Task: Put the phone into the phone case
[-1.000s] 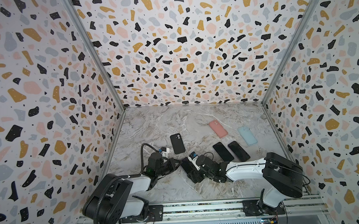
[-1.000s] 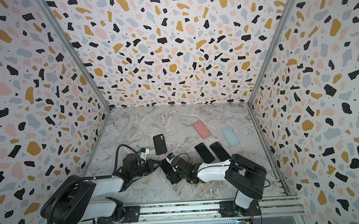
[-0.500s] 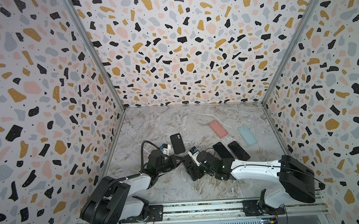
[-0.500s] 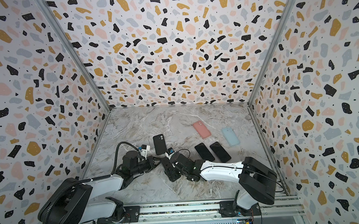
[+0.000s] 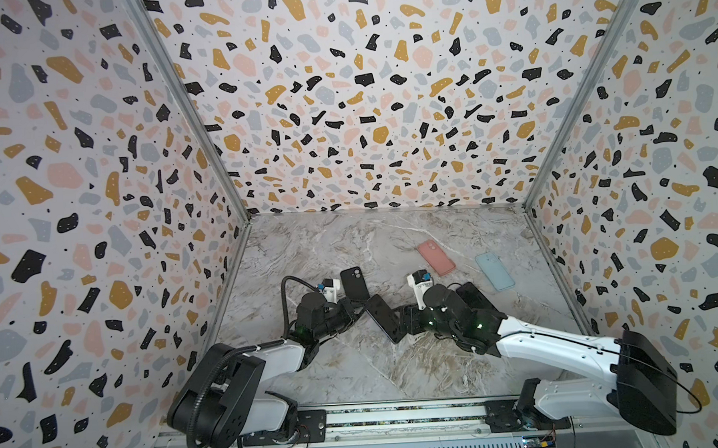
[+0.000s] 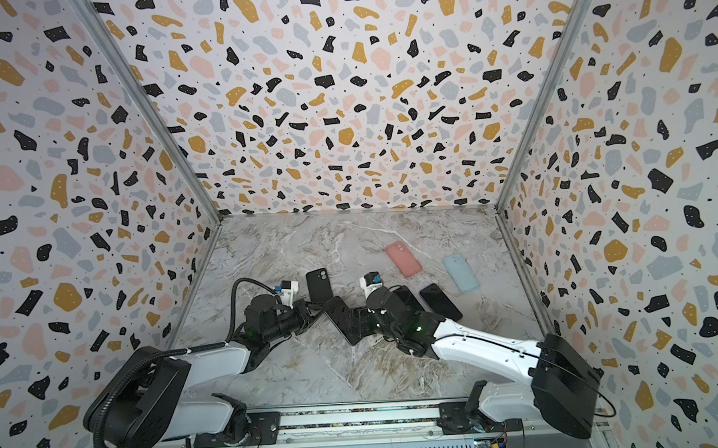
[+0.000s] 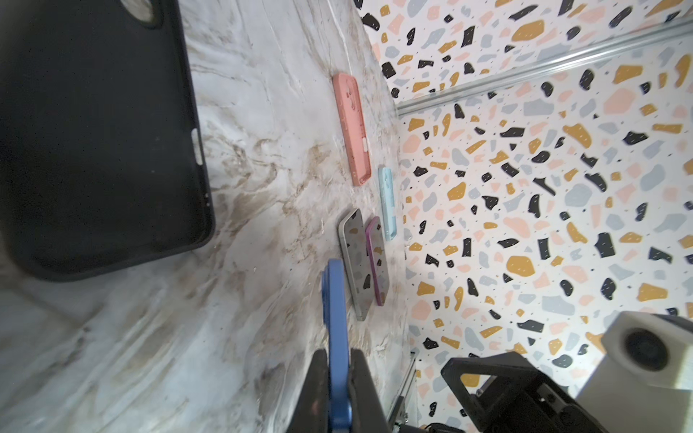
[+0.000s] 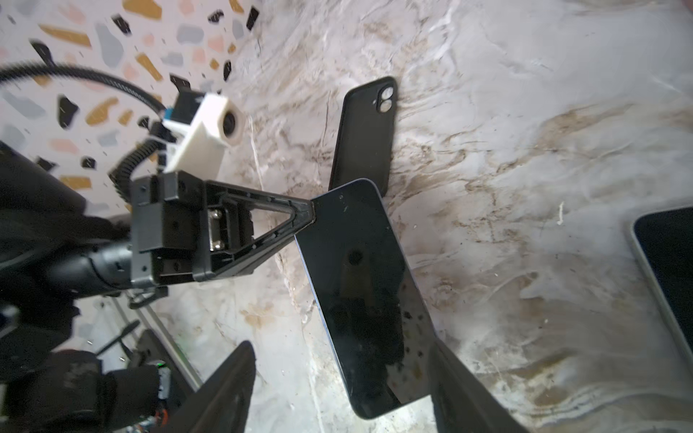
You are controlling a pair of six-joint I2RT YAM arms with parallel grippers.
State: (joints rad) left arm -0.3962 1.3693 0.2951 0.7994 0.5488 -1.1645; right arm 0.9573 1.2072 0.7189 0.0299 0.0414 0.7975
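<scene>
**Blue phone, pinched at one corner**

The left arm was stretched low, and the left gripper was clamped on the phone's far corner. A black phone case was laid just beyond. The phone's long axis was set diagonally, screen up. The right gripper was spread wide astride its other end, the right arm extended low.

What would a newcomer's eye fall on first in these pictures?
At the table's front, one dark phone spans two pincers: the left pincer is shut on one end, the right pincer open astride the other. A black case lies behind it; a pink case and a pale blue case lie farther back.
</scene>
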